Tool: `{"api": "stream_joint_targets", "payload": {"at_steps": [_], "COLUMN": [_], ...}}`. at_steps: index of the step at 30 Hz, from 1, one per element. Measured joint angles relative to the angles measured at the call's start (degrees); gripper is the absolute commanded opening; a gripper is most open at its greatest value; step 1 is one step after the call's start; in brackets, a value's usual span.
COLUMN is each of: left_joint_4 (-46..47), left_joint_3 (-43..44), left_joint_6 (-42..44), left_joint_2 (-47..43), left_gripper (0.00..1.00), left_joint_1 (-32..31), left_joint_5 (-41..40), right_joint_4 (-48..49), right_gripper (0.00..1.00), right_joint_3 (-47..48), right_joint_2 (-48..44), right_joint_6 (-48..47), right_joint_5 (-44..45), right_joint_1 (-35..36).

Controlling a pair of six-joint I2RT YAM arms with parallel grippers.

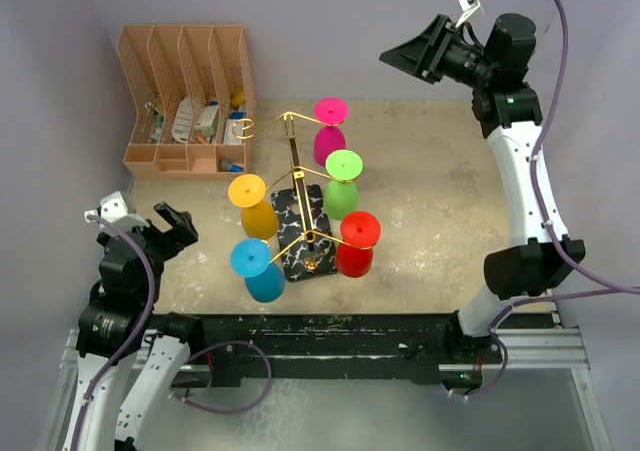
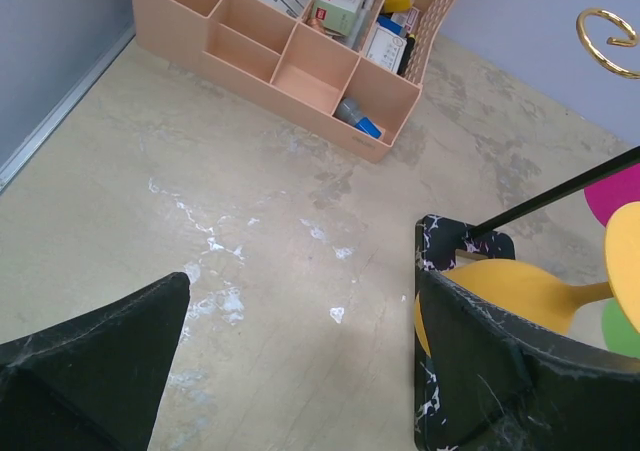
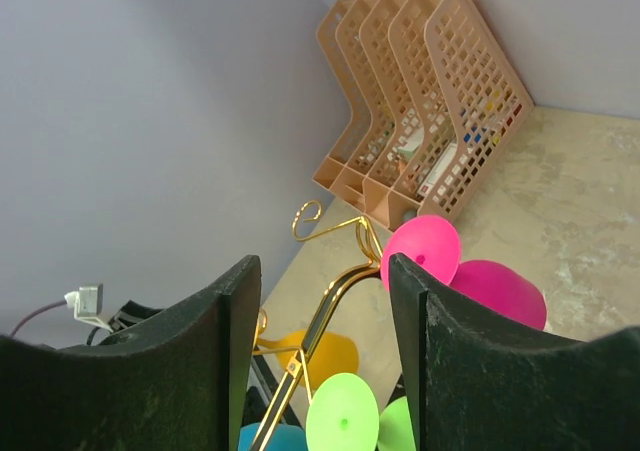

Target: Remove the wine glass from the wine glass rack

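Note:
The gold wire wine glass rack [image 1: 292,161] stands mid-table on its black marble base [image 1: 287,211]. Several coloured plastic wine glasses hang on it: pink [image 1: 330,131], green [image 1: 342,184], red [image 1: 357,244], blue [image 1: 261,269] and yellow [image 1: 254,207]. My left gripper [image 1: 172,226] is open and empty, well above the table at the left of the rack; its view shows the yellow glass [image 2: 520,289] and the base [image 2: 438,241] behind its right finger. My right gripper [image 1: 412,56] is open and empty, high above the back right, looking down on the rack [image 3: 340,281] and the pink glass [image 3: 432,251].
A peach slotted desk organiser [image 1: 185,96] with small items stands at the back left; it also shows in the left wrist view [image 2: 300,56] and the right wrist view [image 3: 430,101]. Grey walls close the back and left. The black rail [image 1: 330,331] runs along the near edge.

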Motion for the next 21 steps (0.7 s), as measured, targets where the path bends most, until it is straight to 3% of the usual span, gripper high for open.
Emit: {"api": "stream_joint_targets", "payload": {"at_steps": [3,7,21], "left_joint_4": [0.0,-0.02,-0.02], "left_joint_3": [0.0,0.0,0.0], "left_joint_6": [-0.02,0.0,0.0], "left_joint_2": [-0.11,-0.22,-0.42], "left_gripper": [1.0,1.0,0.99], "left_joint_1": [0.0,0.0,0.0], "left_joint_5": [-0.02,-0.02,-0.02], "right_joint_4": [1.38,1.46,-13.42], "right_gripper": [0.63,0.6,0.54], "right_joint_3": [-0.04,1.4,11.58], "right_joint_2": [0.28,2.19,14.47], "right_joint_6": [0.96,1.38,-5.33], "right_joint_5": [-0.07,0.07,5.2], "right_joint_1": [0.0,0.0,1.75]}}
